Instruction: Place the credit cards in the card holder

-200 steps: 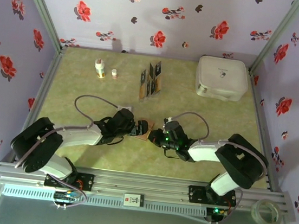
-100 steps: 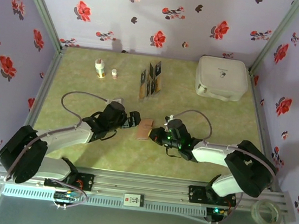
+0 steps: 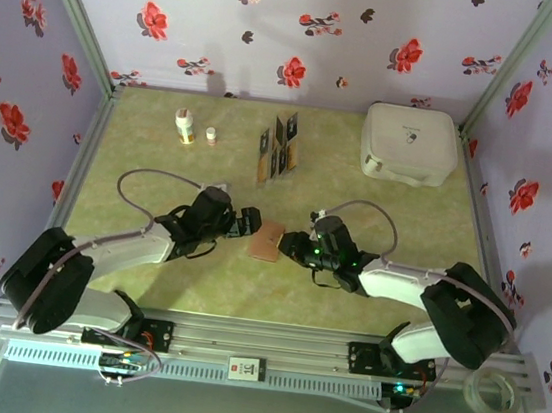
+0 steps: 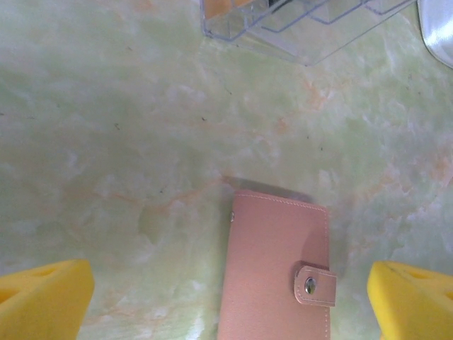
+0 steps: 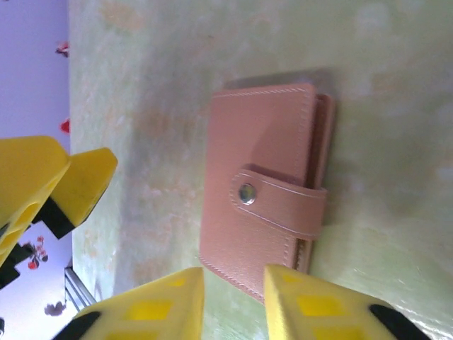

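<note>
Top external view is giving me the layout. The card holder (image 3: 266,239) is lying flat on the table (image 3: 160,162), in the gap between the left gripper (image 3: 251,222) and the right gripper (image 3: 288,243). Its long axis is running roughly away from the arm bases, slightly tilted, so each gripper is facing one of its long sides.

The left wrist camera is showing the left fingers (image 4: 44,297) spread wide with nothing between them, and the card holder sitting low in the middle of that frame. The snap strap (image 4: 316,284) is buttoned, and it is wrapping over the edge that faces the right arm.

On the right wrist camera, the right fingers (image 5: 313,304) are standing a narrow gap apart. They are not clamping anything that I can see, and their tips are sitting right at the card holder's near edge. I am judging both arms to be about equally close, with the right one better placed for the strap side.

The credit cards (image 3: 282,142) are standing in the slotted rack (image 3: 264,168) toward the far side, well apart from both grippers.

As I read it, the holder is closed, so the strap has to come undone before any card goes in.
</note>
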Robot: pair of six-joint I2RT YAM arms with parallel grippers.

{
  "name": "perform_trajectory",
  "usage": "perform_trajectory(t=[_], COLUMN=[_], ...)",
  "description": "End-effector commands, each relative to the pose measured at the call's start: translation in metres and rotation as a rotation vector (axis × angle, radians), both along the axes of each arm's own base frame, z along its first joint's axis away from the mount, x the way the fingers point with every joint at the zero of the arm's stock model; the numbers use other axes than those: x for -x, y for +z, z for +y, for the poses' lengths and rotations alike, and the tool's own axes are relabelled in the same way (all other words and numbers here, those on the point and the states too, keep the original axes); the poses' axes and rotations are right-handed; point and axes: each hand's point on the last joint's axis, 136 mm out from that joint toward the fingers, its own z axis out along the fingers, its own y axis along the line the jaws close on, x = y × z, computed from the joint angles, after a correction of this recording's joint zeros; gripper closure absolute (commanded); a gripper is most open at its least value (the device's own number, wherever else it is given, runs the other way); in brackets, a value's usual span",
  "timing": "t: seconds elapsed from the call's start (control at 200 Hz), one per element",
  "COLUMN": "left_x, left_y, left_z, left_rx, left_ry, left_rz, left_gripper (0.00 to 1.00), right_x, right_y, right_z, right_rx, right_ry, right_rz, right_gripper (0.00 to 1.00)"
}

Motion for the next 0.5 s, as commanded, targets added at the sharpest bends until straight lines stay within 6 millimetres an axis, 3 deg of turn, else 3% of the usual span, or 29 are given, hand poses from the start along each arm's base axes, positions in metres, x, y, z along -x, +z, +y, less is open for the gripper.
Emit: perform_trajectory(t=[0.0,0.215,0.495], left_x=[-0.004,-0.003,-0.002], left_y=[0.008,0.001,-0.007], left_z=[-0.022,-0.045,-0.048], left_rx=[0.080,0.113,0.110], left_ry=[-0.026,-0.057,-0.084], left_rz=[0.003,0.022,0.057], left_gripper=[0.00,0.00,0.00], right_x=[0.005,0.008,0.007], right_y=[-0.012,-0.020,-0.031], right_z=[-0.001,0.005,0.010], right_rx=[0.011,-0.010,-0.020], right_ry=[0.019,0.027,0.022], right_rz=[0.029,0.050,0.069], right_gripper=[0.68,0.68,0.74])
